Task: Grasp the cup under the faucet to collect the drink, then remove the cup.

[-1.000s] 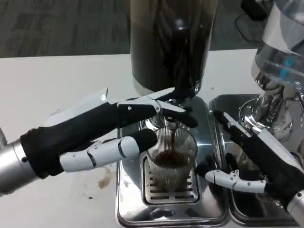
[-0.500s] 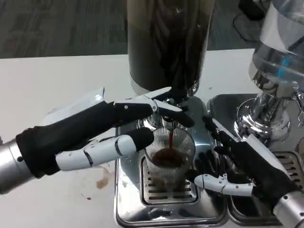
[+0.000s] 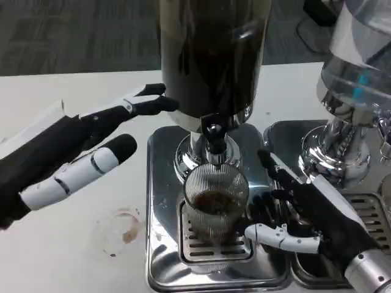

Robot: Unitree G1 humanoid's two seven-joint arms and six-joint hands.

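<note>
1. Ribbed clear glass cup (image 3: pixel 215 201) w/ dark drink sits on slotted steel drip tray (image 3: pixel 160 244), directly under black faucet (image 3: pixel 213 139) of dark-filled dispenser (image 3: pixel 211 55).
2. Left hand (image 3: pixel 73 155) hovers apart from cup, fingers spread, holding nothing.
3. Right hand (image 3: pixel 305 213) just beside cup's right; fingers apart, thumb near cup base, contact unclear.

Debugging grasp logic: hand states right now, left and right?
Left hand: open, holding nothing, off the faucet.
Right hand: open beside the cup; contact cannot be told.
</note>
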